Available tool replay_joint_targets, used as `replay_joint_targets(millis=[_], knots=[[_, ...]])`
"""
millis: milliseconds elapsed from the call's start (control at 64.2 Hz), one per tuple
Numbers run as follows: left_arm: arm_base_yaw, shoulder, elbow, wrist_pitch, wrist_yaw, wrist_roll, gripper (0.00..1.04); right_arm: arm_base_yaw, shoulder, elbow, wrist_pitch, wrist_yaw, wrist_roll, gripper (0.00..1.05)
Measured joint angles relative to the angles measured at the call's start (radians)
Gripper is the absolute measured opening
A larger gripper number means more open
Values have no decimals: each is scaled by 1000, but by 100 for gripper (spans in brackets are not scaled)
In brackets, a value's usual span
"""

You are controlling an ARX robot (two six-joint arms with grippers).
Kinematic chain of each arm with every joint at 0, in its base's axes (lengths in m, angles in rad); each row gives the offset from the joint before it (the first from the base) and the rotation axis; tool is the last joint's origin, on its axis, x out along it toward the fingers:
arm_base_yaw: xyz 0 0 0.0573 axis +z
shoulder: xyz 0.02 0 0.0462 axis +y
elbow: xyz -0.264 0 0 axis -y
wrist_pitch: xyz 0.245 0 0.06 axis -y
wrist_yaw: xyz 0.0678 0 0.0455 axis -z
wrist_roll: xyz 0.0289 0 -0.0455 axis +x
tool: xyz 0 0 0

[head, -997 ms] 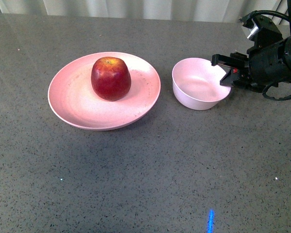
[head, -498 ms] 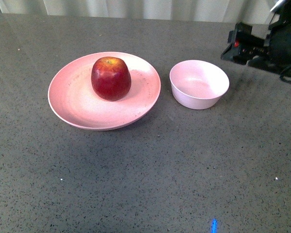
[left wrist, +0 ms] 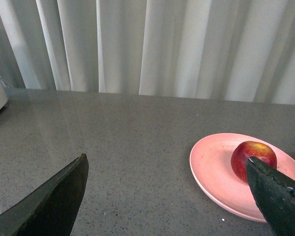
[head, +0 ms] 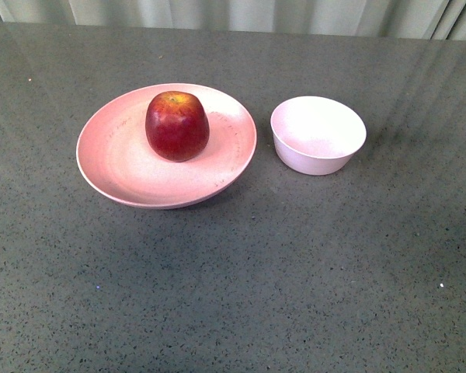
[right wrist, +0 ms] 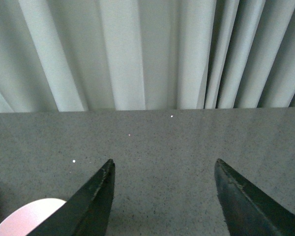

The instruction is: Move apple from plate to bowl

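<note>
Apple (head: pixel 177 126): upright on the far half of the plate (head: pixel 124 167), stem dimple up. Bowl (head: pixel 318 134): empty, just beside the plate on its right, not touching it. Both stand on the table (head: pixel 256 264). Neither of my arms shows in the front view. My left jaws: spread wide, empty, facing apple and plate. My right jaws: spread, empty, facing the curtain (right wrist: pixel 137 49). Step in hand, by my judgement: drawing my right arm back from the bowl; the apple is still to be grasped, best from above, closing at its widest girth so it cannot roll
</note>
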Motion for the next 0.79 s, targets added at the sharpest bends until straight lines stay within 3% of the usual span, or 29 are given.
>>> replay_joint_targets(millis=[62,265,530,794], knots=[[0,0,0,0,0,0,96,-25,-46,-53,6,-43,-8,37],[0,0,0,0,0,0,96,-48,-185,-190,-2,-45,-25,2],[0,0,0,0,0,0,96,-49,-339,-341,-8,-45,-24,2],[0,0,0,0,0,0,96,-49,-570,-405,-178,-46,-24,2]])
